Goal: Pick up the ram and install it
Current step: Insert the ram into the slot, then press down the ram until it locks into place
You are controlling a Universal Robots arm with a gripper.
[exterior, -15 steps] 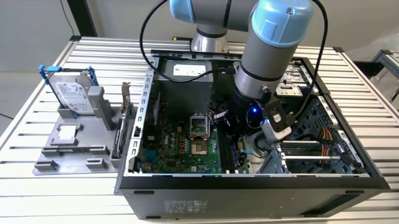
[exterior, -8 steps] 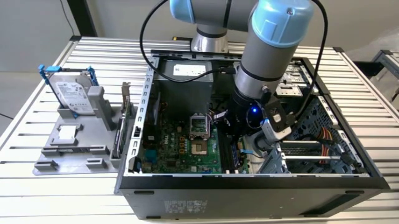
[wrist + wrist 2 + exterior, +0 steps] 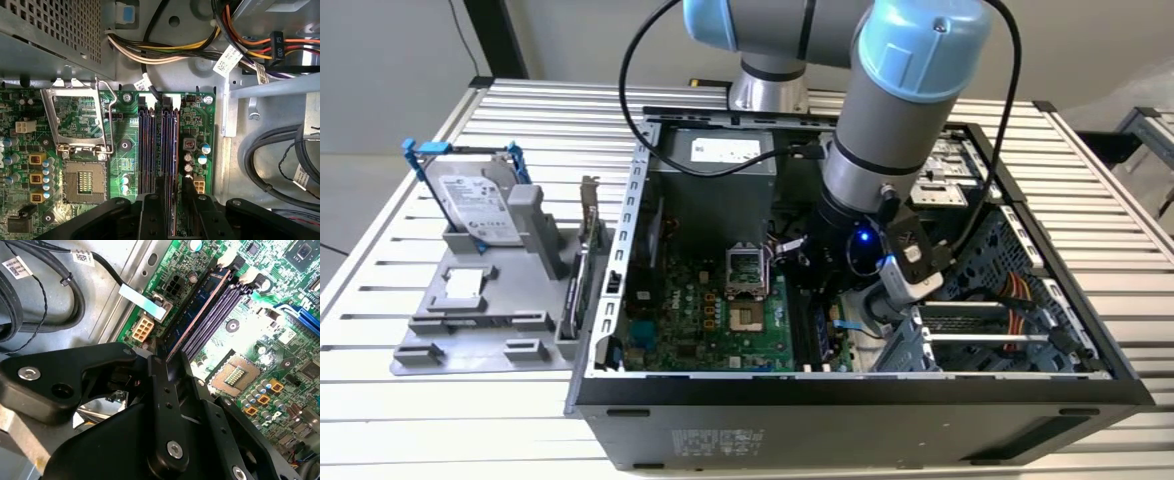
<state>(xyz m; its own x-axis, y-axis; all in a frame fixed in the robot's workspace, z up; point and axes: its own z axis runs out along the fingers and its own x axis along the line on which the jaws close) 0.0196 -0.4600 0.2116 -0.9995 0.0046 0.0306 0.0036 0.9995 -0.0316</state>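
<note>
**RAM at the slot, seating under way**

You've got the gripper [image 3: 854, 300] low inside the computer case [image 3: 720, 395], mid-frame in the exterior view. Your jaws are open around the ram [image 3: 197, 312], which stands on edge along the outermost motherboard slots [image 3: 150, 150] in both wrist views. To do this well, I'd keep the stick square to the slot, press evenly, and watch the white end latches [image 3: 225, 259].

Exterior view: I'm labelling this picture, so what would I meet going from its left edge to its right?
Hard drive in its blue frame → grey holder stand → green motherboard → the arm's tool → orange cables.
</note>
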